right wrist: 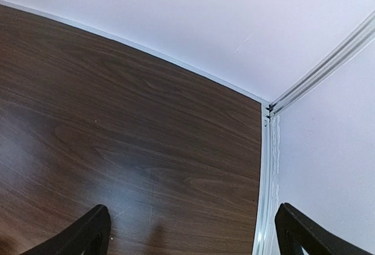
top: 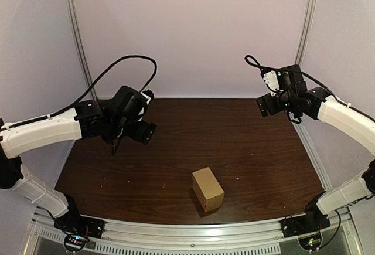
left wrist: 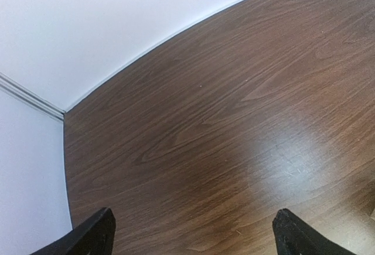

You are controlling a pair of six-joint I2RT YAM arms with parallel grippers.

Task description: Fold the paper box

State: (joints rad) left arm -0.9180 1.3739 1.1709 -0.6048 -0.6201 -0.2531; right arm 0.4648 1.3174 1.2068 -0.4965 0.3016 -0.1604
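Pale lilac walls [top: 193,32] close in a dark wood table [top: 246,143], which fills only about a third of the overhead view. Over it the left arm [top: 41,135] hangs up and to the left of the box [top: 208,189], well apart from it. The right arm [top: 345,117] is up and to the right of the box, farther off again. The left gripper [left wrist: 193,240] has its fingers spread wide over bare wood, holding nothing. The right gripper [right wrist: 196,237] is likewise spread wide and empty.

Small and brown, the box stands on the table roughly midway between the arms, turned a little askew. It reads as a closed block with a flat top and no flaps sticking out, so the folding looks finished or very nearly so. Whether its hidden faces are tucked in cannot be told. A few pale specks [top: 237,179] lie just right of the box.
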